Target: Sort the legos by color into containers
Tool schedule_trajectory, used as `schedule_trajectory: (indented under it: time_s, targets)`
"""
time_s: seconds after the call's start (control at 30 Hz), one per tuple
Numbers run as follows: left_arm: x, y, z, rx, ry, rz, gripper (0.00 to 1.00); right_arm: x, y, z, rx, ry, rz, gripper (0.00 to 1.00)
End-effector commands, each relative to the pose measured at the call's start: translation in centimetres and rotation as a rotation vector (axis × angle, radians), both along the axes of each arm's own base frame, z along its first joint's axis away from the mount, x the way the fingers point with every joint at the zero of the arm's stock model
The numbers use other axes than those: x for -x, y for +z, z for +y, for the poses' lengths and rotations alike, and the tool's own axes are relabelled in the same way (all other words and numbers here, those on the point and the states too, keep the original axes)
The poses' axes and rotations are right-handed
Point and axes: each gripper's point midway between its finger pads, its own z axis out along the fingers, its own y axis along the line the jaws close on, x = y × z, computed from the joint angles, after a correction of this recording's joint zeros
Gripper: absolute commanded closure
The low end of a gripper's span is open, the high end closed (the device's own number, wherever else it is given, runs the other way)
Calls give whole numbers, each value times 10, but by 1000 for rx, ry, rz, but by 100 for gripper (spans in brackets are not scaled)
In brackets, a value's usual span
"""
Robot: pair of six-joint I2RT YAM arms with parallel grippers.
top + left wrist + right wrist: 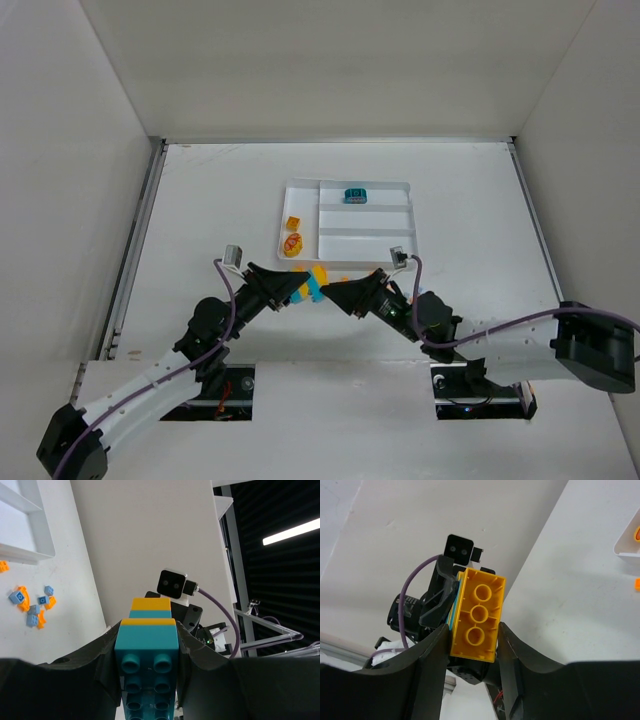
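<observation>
A stack of teal and yellow-orange legos [314, 283] hangs above the table just in front of the white tray [400, 186]. My left gripper [300, 290] is shut on its teal end [148, 645]. My right gripper [332, 291] is closed round its yellow end [478, 611]. In the left wrist view the fingers [107, 652] press both sides of the teal brick. A teal brick [354, 195] lies in the tray's far long section. Orange pieces [292, 243] lie in the narrow left section. Small light blue [19, 597] and orange [23, 605] pieces lie loose on the table.
White walls close in the table on the left, back and right. The tray's corner shows in the left wrist view [42, 550] and in the right wrist view [626, 547]. A small orange piece [637, 583] lies on the table near the tray.
</observation>
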Motion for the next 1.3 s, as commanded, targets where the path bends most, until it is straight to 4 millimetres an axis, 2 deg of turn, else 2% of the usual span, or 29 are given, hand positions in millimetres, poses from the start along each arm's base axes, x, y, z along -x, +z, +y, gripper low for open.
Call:
schedule_trajectory:
  time_s: [0.0, 0.17, 0.37, 0.73, 0.83, 0.97, 1.13, 1.27]
  targets:
    - [9, -45, 1, -56, -24, 24, 98, -12, 10, -10, 52, -85, -40, 60]
    - [10, -56, 0, -102, -28, 32, 99, -18, 14, -23, 123, -133, -56, 60]
    - [10, -58, -2, -122, -29, 27, 99, -24, 18, -39, 177, -178, -63, 61]
    - [12, -51, -5, -117, -35, 9, 99, -25, 21, -41, 159, -184, -65, 61]
    - [12, -42, -5, -105, -36, -4, 99, -31, 15, -42, 181, -200, -55, 61]
    - [7, -23, -5, -94, -21, -44, 98, -53, 1, -34, 246, -224, -29, 61]
    - [-7, 8, -4, -105, 26, -114, 97, -95, -28, -12, 334, -247, 18, 60]
    - [-25, 13, 7, -139, 95, -125, 96, -134, -36, 9, 345, -236, 42, 61]
